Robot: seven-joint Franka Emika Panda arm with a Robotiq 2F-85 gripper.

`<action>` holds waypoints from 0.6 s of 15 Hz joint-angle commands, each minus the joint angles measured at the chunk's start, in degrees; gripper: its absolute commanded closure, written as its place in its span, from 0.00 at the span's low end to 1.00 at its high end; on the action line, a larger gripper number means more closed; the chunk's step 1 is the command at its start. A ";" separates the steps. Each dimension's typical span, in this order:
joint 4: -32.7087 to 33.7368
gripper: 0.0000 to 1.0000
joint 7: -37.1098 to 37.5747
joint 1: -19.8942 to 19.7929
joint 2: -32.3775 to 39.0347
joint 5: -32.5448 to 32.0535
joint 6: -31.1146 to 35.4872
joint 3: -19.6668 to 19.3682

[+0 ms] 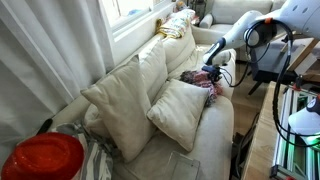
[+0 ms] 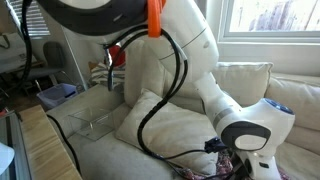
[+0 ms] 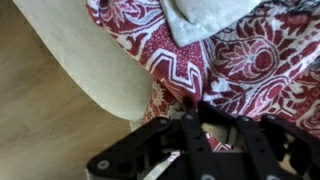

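Arm point(image 1: 238, 32) leans over the couch point(image 1: 218, 135) end, elbow high, forearm sloping down, wrist tipped toward the seat. Gripper point(image 1: 212, 72) is down on the red patterned cloth point(image 1: 198, 78), which lies on the seat just beside the square cushion point(image 1: 180, 110). In the wrist view the cloth point(image 3: 245, 60) sits against the couch edge above the wood floor point(image 3: 30, 120). The fingers are pinching the cloth.
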 commanded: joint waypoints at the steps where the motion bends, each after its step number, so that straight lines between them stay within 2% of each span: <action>1: 4.13 0.97 1.80 1.00 1.05 -1.93 0.78 -3.97; 4: 6.49 0.97 2.52 1.20 1.06 -2.11 4.19 -5.05; 9: 0.65 0.97 1.52 3.47 -5.23 -0.63 16.23 -8.21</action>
